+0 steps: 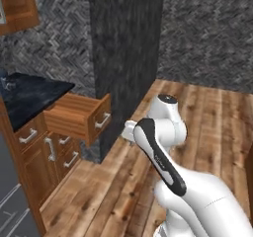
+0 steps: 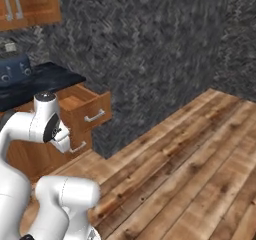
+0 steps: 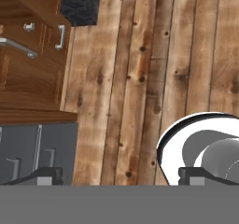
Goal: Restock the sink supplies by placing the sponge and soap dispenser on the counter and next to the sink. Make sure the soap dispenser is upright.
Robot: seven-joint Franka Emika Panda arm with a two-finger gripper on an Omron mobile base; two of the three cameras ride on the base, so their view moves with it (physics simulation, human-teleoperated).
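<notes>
The room was a kitchen corner with a plank wood floor point(image 1: 207, 112) and dark herringbone-tiled walls point(image 2: 150, 44). The dark marbled counter point(image 1: 29, 95) lay off to the left, above wooden cabinets. One wooden drawer point(image 1: 79, 117) stood pulled out into the walkway beside a dark column point(image 1: 126, 43). The gripper point(image 3: 119, 174) pointed down at bare floorboards, its jaws spread wide with nothing between them. I could not make out the sponge, soap dispenser or sink from where I stood. The risk, as I judged it, was the open drawer: a wide swing of the arm or a drive of the base toward the counter could strike its front or handle point(image 1: 103, 121).
</notes>
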